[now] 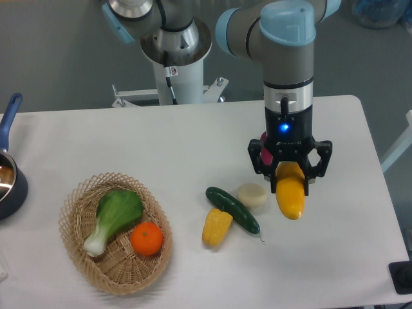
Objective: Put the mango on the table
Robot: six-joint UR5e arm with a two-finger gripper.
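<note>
The gripper [290, 172] clamps the upper end of the mango [291, 193], which hangs yellow and glossy, pointing down over the right half of the table [193, 135]. Its tip does not touch the white surface. Just left of it sit a pale round piece [252, 194], a cucumber [232, 209] and a corn piece [216, 227] touching the cucumber. Further left, a basket [76, 248] holds a leafy green [114, 217] and an orange [147, 239]. A blue-handled pot [8, 174] sits at the left edge.
</note>
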